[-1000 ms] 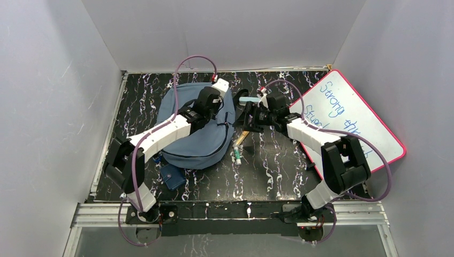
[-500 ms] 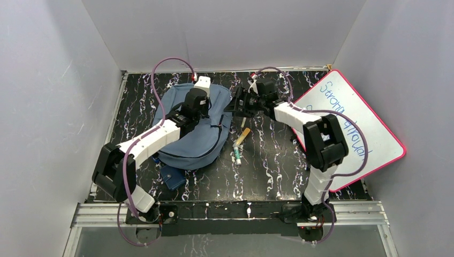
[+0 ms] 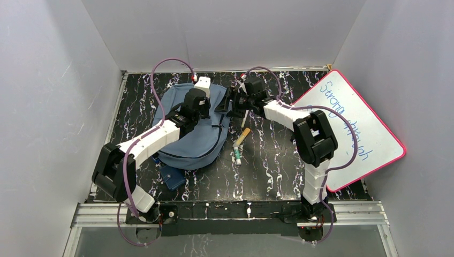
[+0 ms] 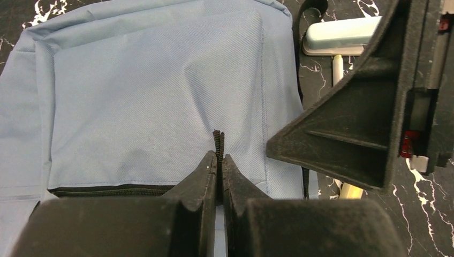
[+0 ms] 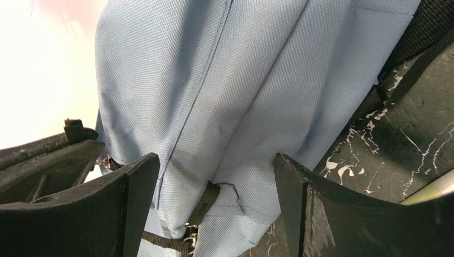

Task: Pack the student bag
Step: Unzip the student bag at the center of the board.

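Your bag [image 3: 187, 134] lies at the table's [image 3: 273, 166] far left, and your left gripper [image 4: 218, 160] is clenched on its zipper pull [image 4: 217, 140]. Your right gripper [image 5: 214, 160] stands wide open at the bag's right edge. Pens [image 3: 237, 155] lie just near of it, and the whiteboard [image 3: 353, 123] is farther right.

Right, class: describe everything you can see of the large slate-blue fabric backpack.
The slate-blue backpack is soft woven fabric with black zippers, a front pocket and black straps. It lies on the black marbled table. The left gripper pinches a black zipper pull; the open right gripper straddles its edge.
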Controlling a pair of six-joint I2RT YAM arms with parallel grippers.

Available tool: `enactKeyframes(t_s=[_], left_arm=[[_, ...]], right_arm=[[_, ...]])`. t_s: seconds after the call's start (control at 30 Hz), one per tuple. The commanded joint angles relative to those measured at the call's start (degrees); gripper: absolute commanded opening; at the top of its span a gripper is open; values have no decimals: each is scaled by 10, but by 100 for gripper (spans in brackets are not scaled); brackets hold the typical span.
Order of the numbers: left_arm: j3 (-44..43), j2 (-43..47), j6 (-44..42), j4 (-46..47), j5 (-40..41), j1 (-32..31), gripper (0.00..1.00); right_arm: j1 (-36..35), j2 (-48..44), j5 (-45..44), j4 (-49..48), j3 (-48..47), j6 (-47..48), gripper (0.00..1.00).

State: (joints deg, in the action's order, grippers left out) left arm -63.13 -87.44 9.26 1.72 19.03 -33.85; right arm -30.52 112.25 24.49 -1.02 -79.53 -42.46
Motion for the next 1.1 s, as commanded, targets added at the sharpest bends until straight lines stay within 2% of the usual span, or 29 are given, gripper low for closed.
enactKeyframes(t_s=[0.0,0.2,0.27,0.37,0.53,0.67,0.8,0.97,1.07], left_arm=[[4,26,6,20,-22,4,0],[5,23,10,25,-51,4,0],[6,24,11,24,-50,4,0],[12,28,10,26,-39,4,0],[28,35,10,29,10,13,0],[42,47,26,31,28,49,0],[42,50,33,16,43,91,0],[17,33,47,-54,127,130,0],[14,34,64,-83,150,163,0]], right_arm=[[-13,7,-11,-14,-41,-15,87],[-15,44,-15,7,-70,-15,84],[-15,55,-10,5,-76,-15,77],[-15,55,-7,-13,-67,-16,59],[-15,36,-9,-42,-32,-18,23],[-14,19,-20,-53,-10,-15,9],[-14,9,-28,-53,4,-11,2],[-12,4,-29,-54,15,-6,1],[-11,2,-26,-54,17,-2,0]])
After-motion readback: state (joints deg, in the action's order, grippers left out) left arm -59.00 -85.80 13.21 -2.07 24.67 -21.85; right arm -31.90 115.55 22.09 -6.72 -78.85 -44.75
